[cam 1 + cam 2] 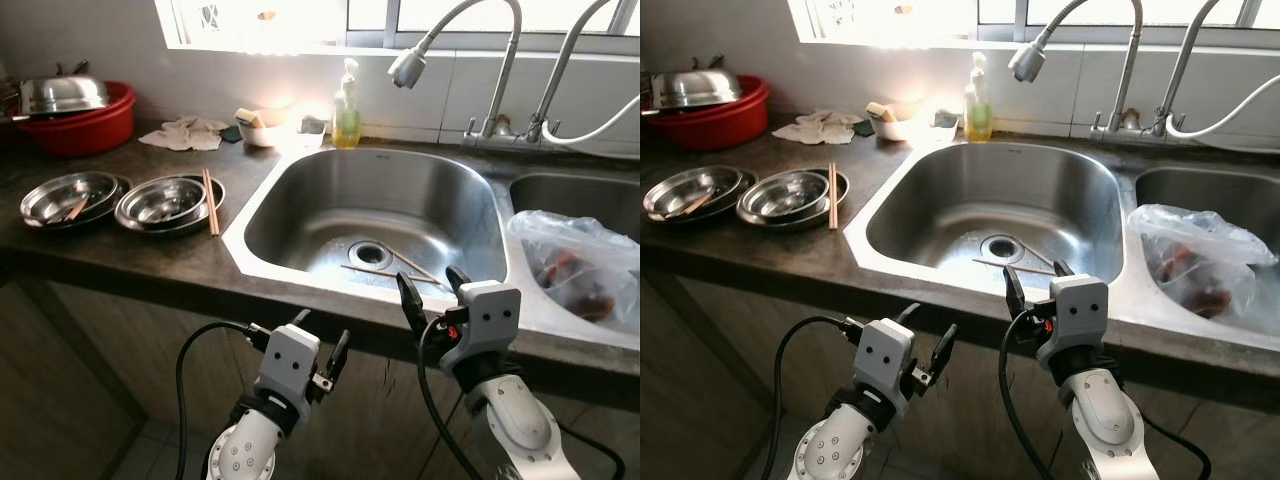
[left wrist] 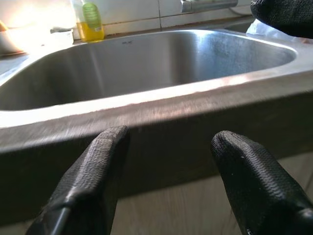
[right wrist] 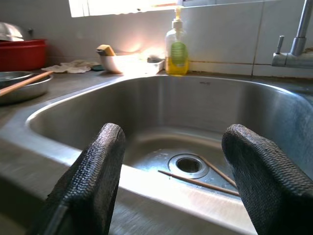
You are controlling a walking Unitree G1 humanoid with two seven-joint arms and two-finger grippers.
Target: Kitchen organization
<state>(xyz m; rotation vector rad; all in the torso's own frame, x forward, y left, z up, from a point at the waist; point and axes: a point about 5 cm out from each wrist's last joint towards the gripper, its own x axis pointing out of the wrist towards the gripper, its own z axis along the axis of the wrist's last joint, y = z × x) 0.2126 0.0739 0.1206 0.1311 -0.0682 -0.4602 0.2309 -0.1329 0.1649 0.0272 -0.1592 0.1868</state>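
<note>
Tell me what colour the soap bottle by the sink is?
The soap bottle is yellow with a green label and a white pump, clearest in the right wrist view.

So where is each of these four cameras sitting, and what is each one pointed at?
Left and right eye views: on the head, looking down at the sink; both arms show, left gripper and right gripper open.
Left wrist view: low before the counter edge, between its fingers.
Right wrist view: over the rim, toward chopsticks.
Shared: the soap bottle.
</note>
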